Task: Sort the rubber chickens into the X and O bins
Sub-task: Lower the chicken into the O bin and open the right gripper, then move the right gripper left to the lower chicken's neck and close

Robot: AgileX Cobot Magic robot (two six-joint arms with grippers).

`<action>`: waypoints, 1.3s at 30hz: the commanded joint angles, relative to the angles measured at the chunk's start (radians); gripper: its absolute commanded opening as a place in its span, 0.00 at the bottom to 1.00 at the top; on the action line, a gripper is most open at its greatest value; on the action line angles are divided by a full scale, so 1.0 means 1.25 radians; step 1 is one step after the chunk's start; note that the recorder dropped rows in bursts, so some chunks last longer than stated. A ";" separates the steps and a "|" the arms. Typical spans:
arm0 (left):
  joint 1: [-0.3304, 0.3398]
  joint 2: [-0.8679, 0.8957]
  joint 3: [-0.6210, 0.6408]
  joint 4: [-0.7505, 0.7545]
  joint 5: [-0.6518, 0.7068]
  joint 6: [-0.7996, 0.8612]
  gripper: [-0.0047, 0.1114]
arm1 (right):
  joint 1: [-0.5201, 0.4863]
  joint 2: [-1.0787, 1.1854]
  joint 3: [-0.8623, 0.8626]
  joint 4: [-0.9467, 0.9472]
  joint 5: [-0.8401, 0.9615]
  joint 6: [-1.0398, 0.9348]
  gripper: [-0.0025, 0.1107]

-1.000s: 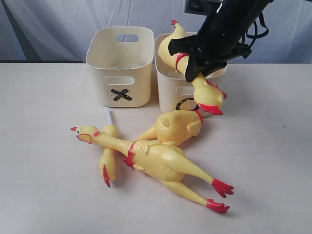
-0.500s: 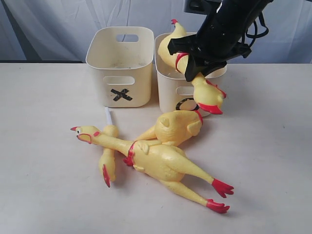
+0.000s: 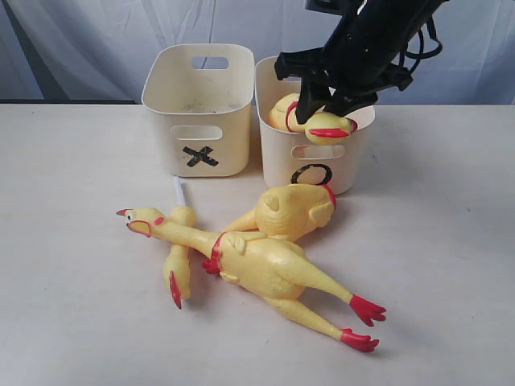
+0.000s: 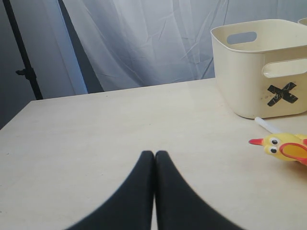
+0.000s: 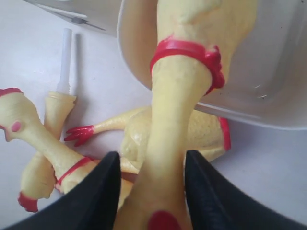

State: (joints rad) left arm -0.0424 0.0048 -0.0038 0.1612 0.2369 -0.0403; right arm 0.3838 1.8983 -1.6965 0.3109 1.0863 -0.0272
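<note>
A whole rubber chicken (image 3: 315,122) lies in the O bin (image 3: 278,157), its head resting over the front rim. My right gripper (image 3: 326,95) hovers just above it, open; in the right wrist view its neck (image 5: 175,96) passes between my spread fingers (image 5: 103,191). On the table lie another whole chicken (image 3: 257,269), the headless body (image 3: 294,211) and the head-and-neck piece (image 3: 179,261) with a white tube. The X bin (image 3: 165,137) stands left of the O bin. My left gripper (image 4: 154,154) is shut and empty, well above the table, away from the X bin (image 4: 244,81).
A pale curtain hangs behind the table. In the left wrist view a dark stand pole (image 4: 19,52) rises at the table's far side. The table's chicken pile lies just in front of both bins, its red feet (image 3: 362,322) pointing toward the front right.
The right gripper has opened. The chicken it held hanging over the O bin's front has dropped into the bin, head now resting on the rim. The left arm has not moved.
</note>
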 commanded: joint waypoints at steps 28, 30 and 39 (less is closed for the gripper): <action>-0.007 -0.004 0.003 0.001 -0.001 -0.002 0.04 | -0.004 -0.026 -0.126 0.059 0.101 0.002 0.58; -0.007 -0.004 0.003 0.001 -0.001 -0.002 0.04 | -0.004 -0.026 -0.146 0.053 0.108 0.002 0.58; -0.007 -0.004 0.003 0.001 -0.001 -0.002 0.04 | -0.004 -0.092 -0.155 0.049 0.108 -0.033 0.57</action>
State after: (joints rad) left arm -0.0424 0.0048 -0.0038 0.1612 0.2369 -0.0403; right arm 0.3838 1.8131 -1.8837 0.3730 1.2156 -0.0403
